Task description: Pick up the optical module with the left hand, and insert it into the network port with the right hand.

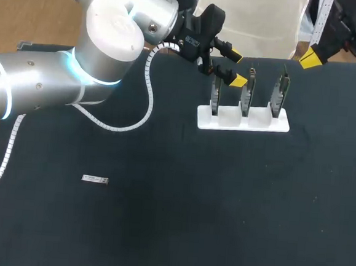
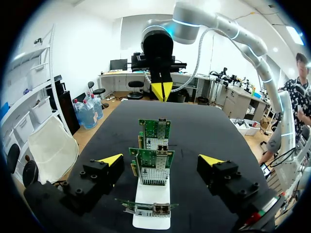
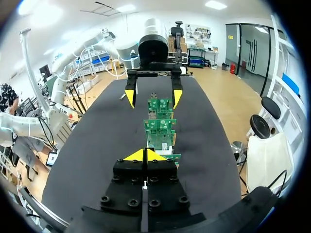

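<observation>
Optical module lies flat on bench, left of middle, well apart from both grippers. Left gripper spread wide, empty, at left end of white holder (three upright network cards) near far edge. Right gripper at far edge past holder's right end, tips pressed together, nothing held.

Dark table, matte, possibly cloth-covered, evenly lit, faint specks

Head view high over table, wrist views low, close — facing each other across shared card rack
</observation>
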{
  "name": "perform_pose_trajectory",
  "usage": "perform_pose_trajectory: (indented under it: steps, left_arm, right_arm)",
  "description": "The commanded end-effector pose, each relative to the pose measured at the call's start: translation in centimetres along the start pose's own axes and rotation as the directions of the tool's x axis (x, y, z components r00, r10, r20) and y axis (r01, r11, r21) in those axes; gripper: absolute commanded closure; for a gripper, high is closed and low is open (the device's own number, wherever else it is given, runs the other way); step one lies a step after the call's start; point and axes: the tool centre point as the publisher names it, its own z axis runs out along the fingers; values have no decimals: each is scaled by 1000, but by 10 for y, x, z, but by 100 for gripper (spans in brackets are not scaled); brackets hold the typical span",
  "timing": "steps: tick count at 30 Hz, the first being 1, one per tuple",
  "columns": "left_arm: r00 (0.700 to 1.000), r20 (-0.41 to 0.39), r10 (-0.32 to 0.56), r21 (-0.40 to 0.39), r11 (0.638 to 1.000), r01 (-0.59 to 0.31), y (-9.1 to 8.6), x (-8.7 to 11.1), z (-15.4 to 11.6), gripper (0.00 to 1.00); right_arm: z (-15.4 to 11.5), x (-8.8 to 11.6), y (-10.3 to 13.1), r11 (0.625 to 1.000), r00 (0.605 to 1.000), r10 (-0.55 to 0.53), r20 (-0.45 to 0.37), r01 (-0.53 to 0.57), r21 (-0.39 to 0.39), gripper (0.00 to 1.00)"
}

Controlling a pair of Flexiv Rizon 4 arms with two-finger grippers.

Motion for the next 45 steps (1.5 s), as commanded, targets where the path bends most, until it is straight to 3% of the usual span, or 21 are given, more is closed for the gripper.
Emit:
perform_pose_trajectory:
  steps: [1,17,18,45]
  left_arm:
    - [1000,-5,-2,3,1000,2,2,-1,0,0]
    - [1000,-5,-2,3,1000,2,2,-1,0,0]
    - [1000,-5,-2,3,1000,2,2,-1,0,0]
    - [1000,-5,-2,3,1000,2,2,-1,0,0]
  right_arm:
    - [0,1,0,1000,1000,-3,6,3,1,100]
    - [1,0,5,1000,999,-16,-30,17,15,100]
    - [2,-1,5,999,999,1,-50,1,40,0]
    - [2,-1,5,999,999,1,-50,1,40,0]
